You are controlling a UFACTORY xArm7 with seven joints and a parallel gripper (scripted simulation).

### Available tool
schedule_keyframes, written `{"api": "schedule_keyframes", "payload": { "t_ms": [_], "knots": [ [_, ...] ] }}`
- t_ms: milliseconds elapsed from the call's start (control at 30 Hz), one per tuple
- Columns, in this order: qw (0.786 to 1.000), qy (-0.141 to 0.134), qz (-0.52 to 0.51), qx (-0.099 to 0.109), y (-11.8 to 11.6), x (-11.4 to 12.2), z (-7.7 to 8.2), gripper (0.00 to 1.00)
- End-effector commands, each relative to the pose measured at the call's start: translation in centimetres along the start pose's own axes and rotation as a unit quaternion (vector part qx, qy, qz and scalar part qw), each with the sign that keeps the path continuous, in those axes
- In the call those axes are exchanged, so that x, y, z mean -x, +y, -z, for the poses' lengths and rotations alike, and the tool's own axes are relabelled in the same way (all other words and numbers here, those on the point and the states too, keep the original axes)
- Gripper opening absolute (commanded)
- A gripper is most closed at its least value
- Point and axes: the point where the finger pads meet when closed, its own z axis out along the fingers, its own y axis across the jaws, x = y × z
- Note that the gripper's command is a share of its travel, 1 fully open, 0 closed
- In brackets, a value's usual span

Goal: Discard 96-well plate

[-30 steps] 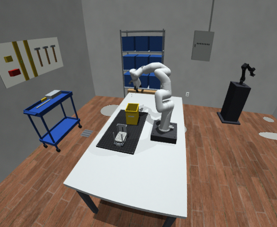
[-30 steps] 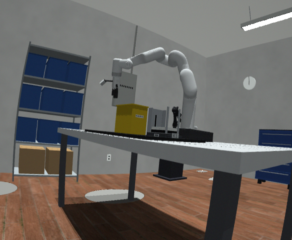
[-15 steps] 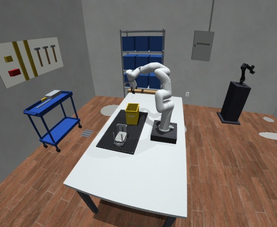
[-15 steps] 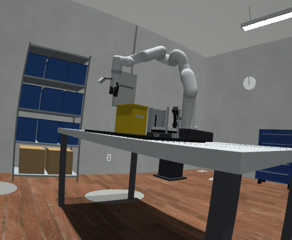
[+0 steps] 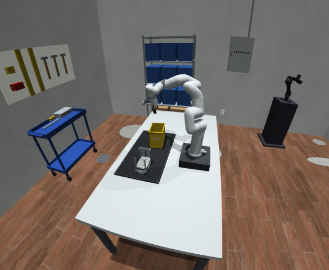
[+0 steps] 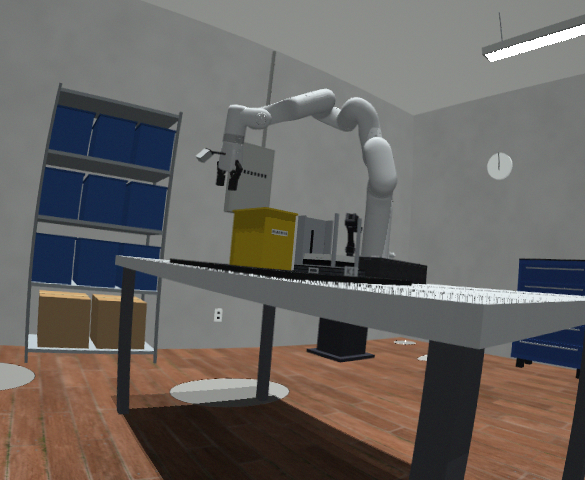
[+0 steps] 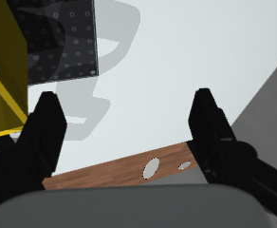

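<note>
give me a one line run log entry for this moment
phase: approach | pincer: open, empty, above table's far edge beyond yellow bin | upper plate: on rack | bin: upright
</note>
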Motion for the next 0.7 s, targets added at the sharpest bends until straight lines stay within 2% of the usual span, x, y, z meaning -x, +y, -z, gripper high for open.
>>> {"api": "schedule_keyframes", "payload": {
  "t_ms": [0, 67, 233, 500, 667],
  "knots": [
    [1.0, 0.005, 0.008, 0.0, -1.3, -0.9, 0.7, 1.0],
    [1.0, 0.005, 0.008, 0.0, -1.7, -1.2, 0.8, 1.0],
    [0.996, 0.023, 0.082, -0.01, -3.9, -2.2, 1.5, 1.0],
    [0.996, 0.023, 0.082, -0.01, -7.2, -3.7, 2.5, 1.0],
    [0.991, 0.034, 0.13, -0.015, -8.6, -4.2, 2.9, 1.0]
  ]
}}
